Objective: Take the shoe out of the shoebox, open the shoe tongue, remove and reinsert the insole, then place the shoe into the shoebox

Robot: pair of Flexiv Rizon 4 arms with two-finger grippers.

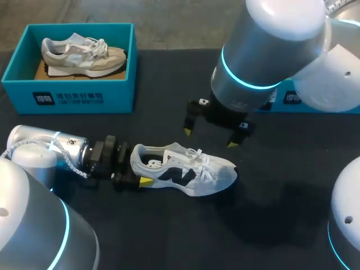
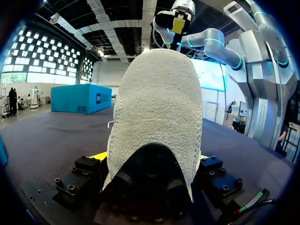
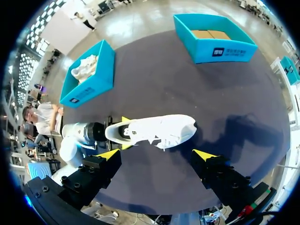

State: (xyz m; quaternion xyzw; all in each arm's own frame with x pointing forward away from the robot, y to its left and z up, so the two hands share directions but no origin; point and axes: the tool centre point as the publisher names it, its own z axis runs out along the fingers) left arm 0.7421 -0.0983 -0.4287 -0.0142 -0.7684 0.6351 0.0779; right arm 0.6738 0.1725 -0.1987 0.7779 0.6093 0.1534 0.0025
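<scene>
While open-topped, shoebox (image 1: 67, 98) with beige shoe (image 1: 79, 55)

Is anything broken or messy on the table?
Nothing stands out. The white shoe sits on the table with its heel clamped in the left gripper. The right gripper hangs open above it. The beige shoe lies neatly in its blue shoebox.

Silver-grey L arm (image 1: 34, 152) & R arm (image 1: 270, 50), cyan light rings; blk screw-studded R pincer (image 1: 210, 138), yellow tips.
</scene>
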